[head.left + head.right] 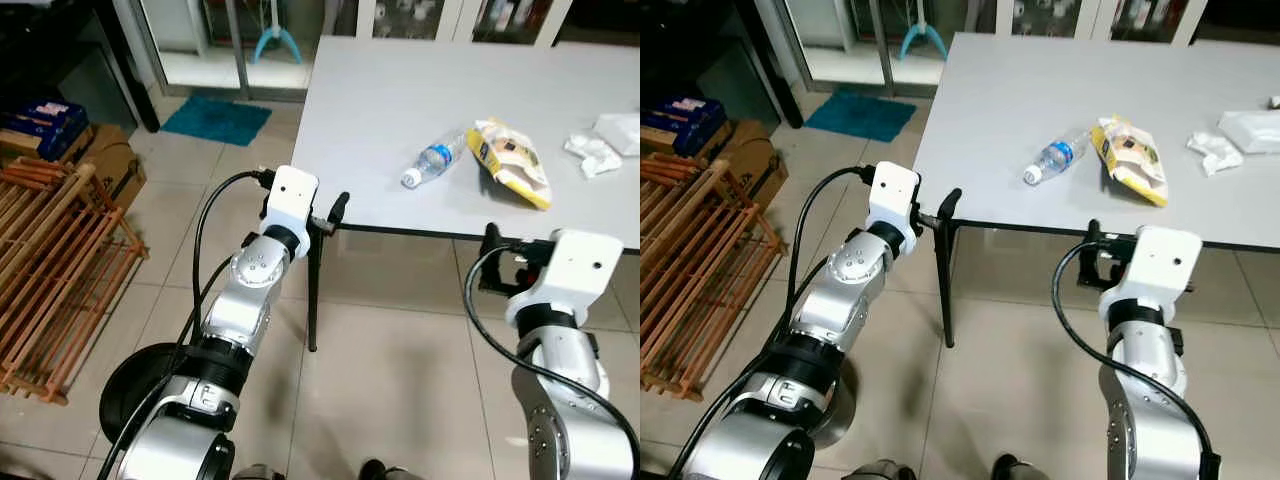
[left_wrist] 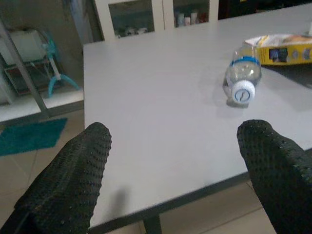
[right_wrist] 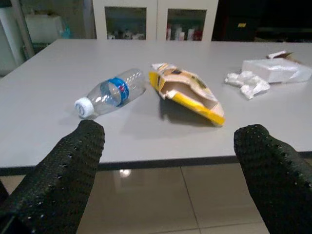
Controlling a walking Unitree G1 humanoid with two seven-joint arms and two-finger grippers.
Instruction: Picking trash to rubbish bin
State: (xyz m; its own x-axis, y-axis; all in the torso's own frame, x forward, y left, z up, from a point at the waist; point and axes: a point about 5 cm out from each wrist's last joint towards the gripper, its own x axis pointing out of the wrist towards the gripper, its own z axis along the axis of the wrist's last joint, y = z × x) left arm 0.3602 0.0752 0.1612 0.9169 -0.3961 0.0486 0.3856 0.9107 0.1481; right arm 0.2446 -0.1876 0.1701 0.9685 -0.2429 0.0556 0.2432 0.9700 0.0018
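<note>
Far left: wooden slat rack [image 1: 55, 275] on tile floor [image 1: 400, 370], cardboard boxes [image 1: 105, 160] behind it, teal mat [image 1: 215, 120] near the glass door. Open tile betw rack and table leg [image 1: 313, 290].

L gripper [image 1: 335, 212] at the near-left corner of grey table [image 1: 400, 100], level w/ the front edge, touching nothing. Fingers [image 2: 73, 175] spread wide, released; wrist view shows tabletop betw them.

Plastic bottle [image 1: 433, 160] lies on its side mid-table, clear, blue label, white cap pointing toward the front edge. Bare tabletop all round it on the left. Just right of it, nearly touching: yellow snack bag [image 1: 510, 160], torn open, crumpled. Further right, apart: crumpled tissue [image 1: 590, 155] and white packet [image 1: 620, 130] near the right margin.

R gripper [image 1: 505, 258] above the front table edge, in front of the bag, short of it. Fingers [image 3: 73, 165] wide apart, empty. Open floor beneath the table.
</note>
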